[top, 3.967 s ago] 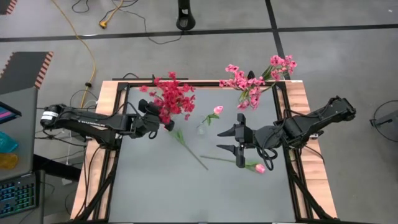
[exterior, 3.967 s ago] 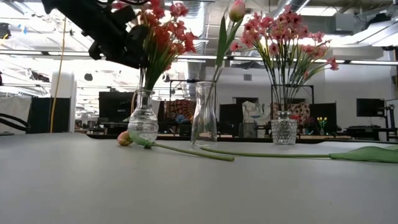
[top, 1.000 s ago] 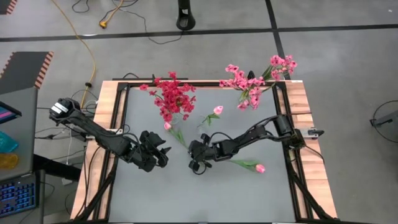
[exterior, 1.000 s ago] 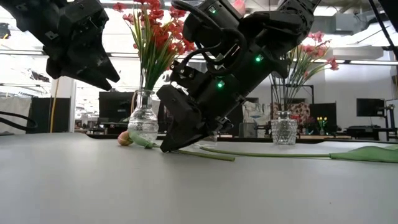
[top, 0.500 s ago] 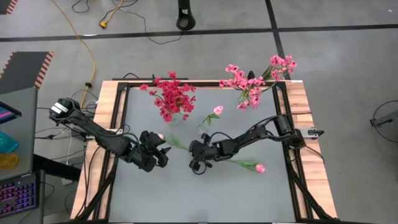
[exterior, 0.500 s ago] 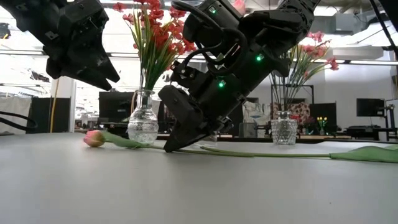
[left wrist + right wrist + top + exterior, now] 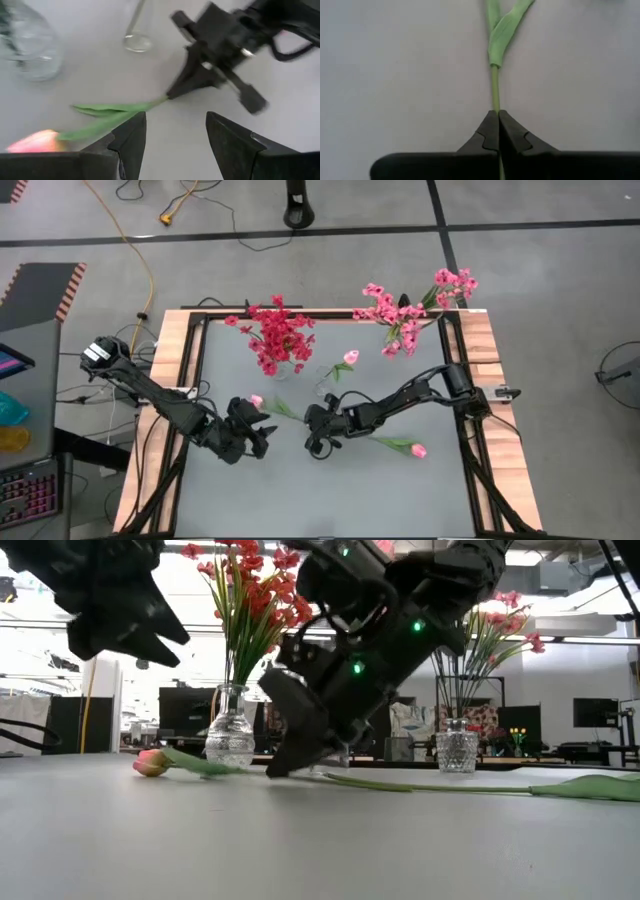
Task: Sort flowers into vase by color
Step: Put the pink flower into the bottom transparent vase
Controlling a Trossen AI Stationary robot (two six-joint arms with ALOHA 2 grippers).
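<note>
A pale pink tulip (image 7: 256, 400) lies flat on the grey table, its bud (image 7: 150, 762) toward the left and its stem running right to my right gripper (image 7: 498, 117), which is shut on it at mid-table (image 7: 307, 424). My left gripper (image 7: 175, 135) hovers open above the table just near of the bud (image 7: 258, 430), touching nothing. The red flowers (image 7: 275, 340) stand in a round glass vase (image 7: 229, 740). The pink sprays (image 7: 405, 315) stand in a cut-glass vase (image 7: 457, 750). One tulip (image 7: 350, 357) stands in the middle vase (image 7: 324, 386). My right gripper pinches the tulip's bare green stem (image 7: 495, 102) between its two fingertips, below the leaf and partway along its length. The fingers come from the table's right, slanting down, and lie along the stem. Bud and leaf rest on the table.
A second tulip (image 7: 418, 450) lies on the table to the right, its long stem (image 7: 450, 787) pointing toward my right arm. The three vases stand in a row along the far side. Bare grey table lies toward the near edge.
The held tulip has turned about on the table: its bud has swung from beside the red flowers' vase toward the left and near side, while the stem at my right gripper has stayed in place.
</note>
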